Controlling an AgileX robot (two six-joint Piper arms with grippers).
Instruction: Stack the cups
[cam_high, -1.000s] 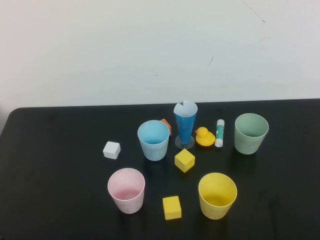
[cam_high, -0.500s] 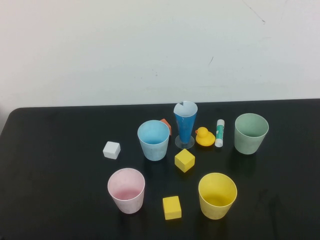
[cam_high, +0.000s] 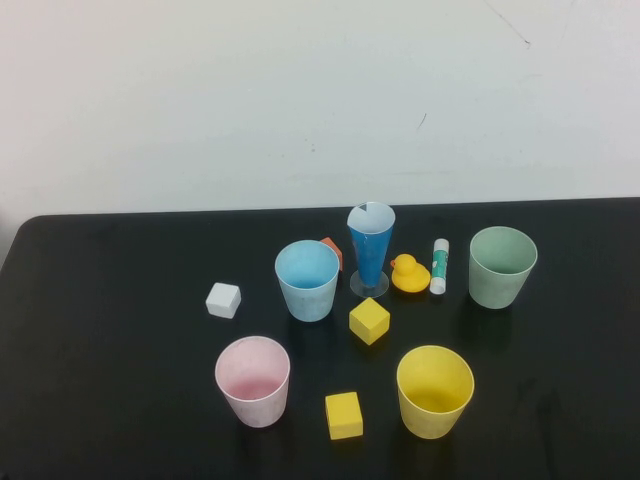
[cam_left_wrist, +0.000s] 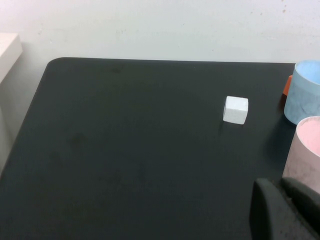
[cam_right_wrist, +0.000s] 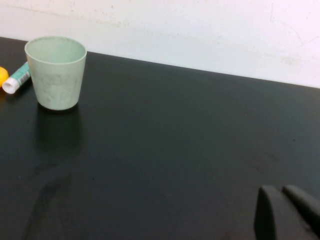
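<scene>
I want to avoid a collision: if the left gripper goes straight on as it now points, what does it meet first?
Probably the pink cup: it stands just ahead of the shut left gripper. Depth is unclear, so it might slip past beside it. The right gripper, also shut, is parked near the table's right side.

Your high camera sits raised on the robot's side, tilted down across the black table (cam_high: 120, 330) toward the white wall (cam_high: 300, 90), taking in all the objects at once. Your left wrist camera rides low and close over the table's left part, facing the wall; it shares the white cube (cam_left_wrist: 235, 109), light blue cup (cam_left_wrist: 305, 92) and pink cup (cam_left_wrist: 306, 150) with the high view. Your right wrist camera looks low across the right part, sharing the green cup (cam_right_wrist: 56, 71) and glue stick (cam_right_wrist: 16, 79).
</scene>
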